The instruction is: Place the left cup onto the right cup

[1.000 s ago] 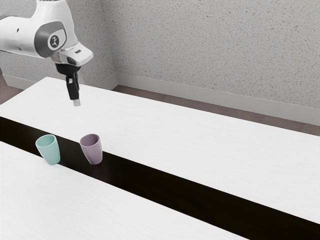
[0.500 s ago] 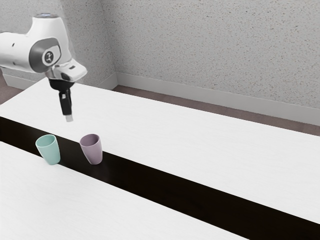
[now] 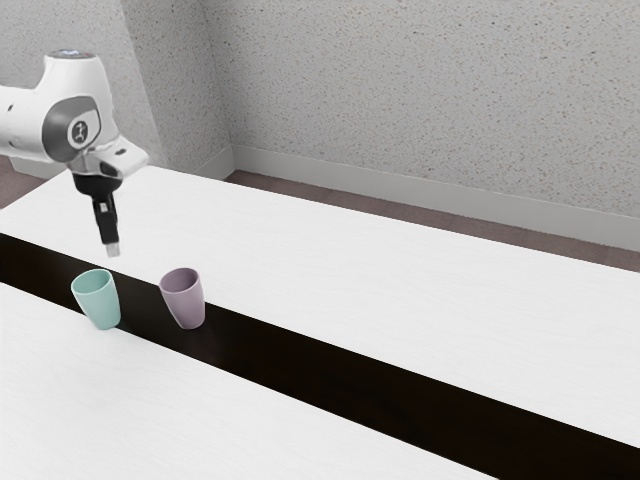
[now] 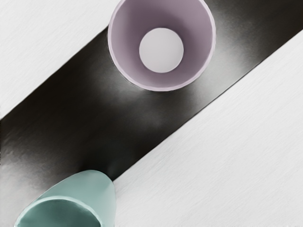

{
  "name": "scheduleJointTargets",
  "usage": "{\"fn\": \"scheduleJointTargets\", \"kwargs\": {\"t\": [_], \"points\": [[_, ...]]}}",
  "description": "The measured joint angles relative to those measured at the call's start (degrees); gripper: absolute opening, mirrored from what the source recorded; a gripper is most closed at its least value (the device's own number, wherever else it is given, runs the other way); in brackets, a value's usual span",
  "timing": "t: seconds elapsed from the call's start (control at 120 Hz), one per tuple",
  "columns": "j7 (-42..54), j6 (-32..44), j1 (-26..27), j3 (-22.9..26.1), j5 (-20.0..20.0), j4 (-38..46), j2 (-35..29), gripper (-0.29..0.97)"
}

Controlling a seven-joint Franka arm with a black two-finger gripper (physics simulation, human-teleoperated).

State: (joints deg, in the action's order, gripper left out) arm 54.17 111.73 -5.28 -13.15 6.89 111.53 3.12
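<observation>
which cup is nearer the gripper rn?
The mint-green cup: the black two-finger gripper hangs almost above it; the mauve cup stands off to the exterior view's right.

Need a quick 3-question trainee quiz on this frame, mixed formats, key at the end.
1. True or false: the gripper is touching the teal cup.
2. The purple cup stands on: A) a tray, B) the dark strip, C) the teal cup.
3. Fill in: in the exterior view, the cup further to the left is the ___ one.

Key: 1 false, since the gripper hangs above the cups and apart from both; 2 B; 3 teal.
</observation>
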Motion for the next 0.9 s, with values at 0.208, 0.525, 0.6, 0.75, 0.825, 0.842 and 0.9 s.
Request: {"fn": "scheduleJointTargets", "kwargs": {"t": [0.208,0.525,0.6,0.75,0.825,0.842,0.9], "points": [[0.22,1.32,-1.74,0.01,0.05,0.12,1.83,0.68],[1.00,3.18,-5.11,0.05,-0.12,0.50,4.87,0.68],[1.50,3.89,-5.81,0.06,-0.33,0.44,5.81,0.68],[3.12,6.04,-6.70,0.06,-0.82,0.04,7.76,0.68],[4.08,6.88,-7.31,0.06,-0.95,-0.10,8.13,0.68],[4.29,7.03,-7.40,0.06,-0.97,-0.11,8.16,0.68],[5.02,7.46,-7.77,0.06,-1.01,-0.15,8.35,0.68]]}}
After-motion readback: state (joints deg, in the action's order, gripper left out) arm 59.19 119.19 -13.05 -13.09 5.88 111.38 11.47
